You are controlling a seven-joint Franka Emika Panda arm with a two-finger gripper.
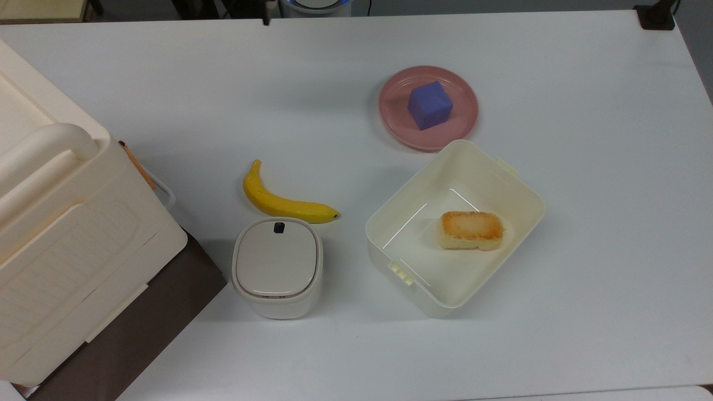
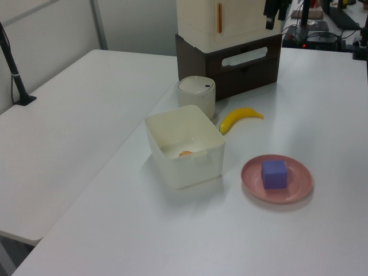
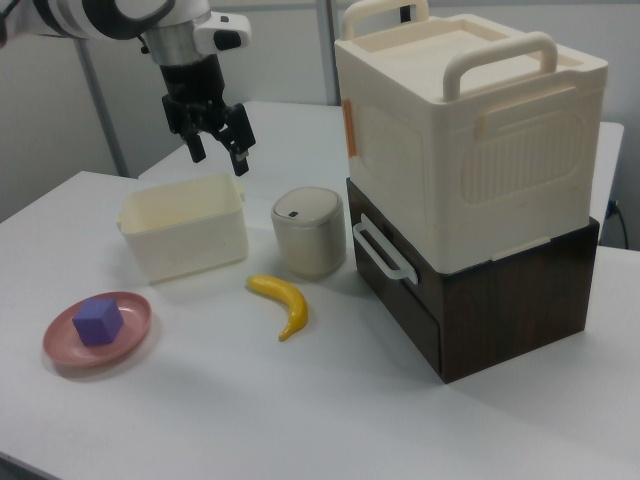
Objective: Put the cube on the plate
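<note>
Your gripper: raised above the table, fingers spread, holding nothing. Tub: beneath and just past it in the right view. Cube: resting flat on the plate, low toward the right view's left, well apart from your gripper. Equal faces, so no long axis; corners turned slightly in the top view. Judgement: placement looks complete.

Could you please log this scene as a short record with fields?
cube: purple-blue cube resting on the plate
plate: pink plate, next to the tub
tub: cream tub holding a toasted bread block
banana: banana lying beside the lidded canister
pincer: pincer open, raised, holding nothing
task: looks done
</note>
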